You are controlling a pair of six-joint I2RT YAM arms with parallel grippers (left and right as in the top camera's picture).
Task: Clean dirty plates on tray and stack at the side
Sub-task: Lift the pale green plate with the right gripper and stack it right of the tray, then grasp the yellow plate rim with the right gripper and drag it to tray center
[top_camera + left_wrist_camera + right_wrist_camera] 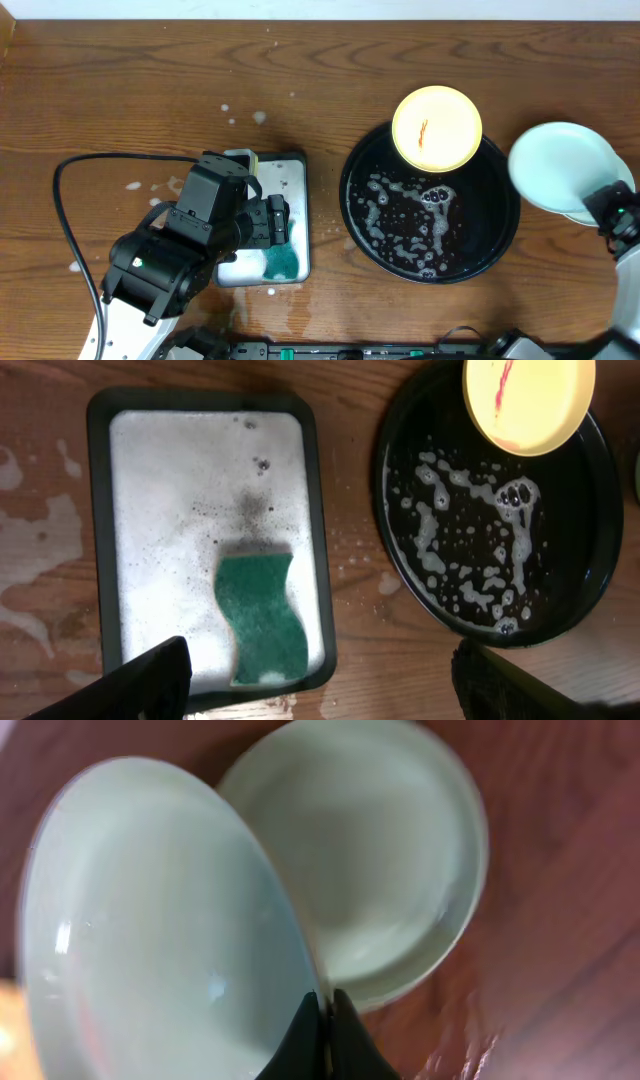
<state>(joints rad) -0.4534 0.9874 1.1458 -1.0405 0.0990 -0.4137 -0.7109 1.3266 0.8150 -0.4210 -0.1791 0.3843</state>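
Right tool (322,1020) is clamped on the rim of the held mint plate (160,920), right in front of the wrist camera. Held mint plate is tilted, bowl side facing left in that view, and hangs over the second mint plate (390,850). That one lies flat on the surface (560,920), right of the black tray (500,235). Can't tell if the two touch. Plates are round, so no long axis; only the tilt matters.

Risks:
- Thin rim pinch on a probably wet plate, so it can slip or swing.
- If I release while it's tilted or off-centre, it likely lands on edge and slides off instead of nesting.
- Yellow plate (436,127) sits on the black tray's far rim, red smear (423,132) not yet cleaned. It could skid on the suds (410,215).

Left tool (320,660) is apart and empty, above the sponge (262,618) in the white tray (190,490). Sponge's long axis runs along that tray's long side.
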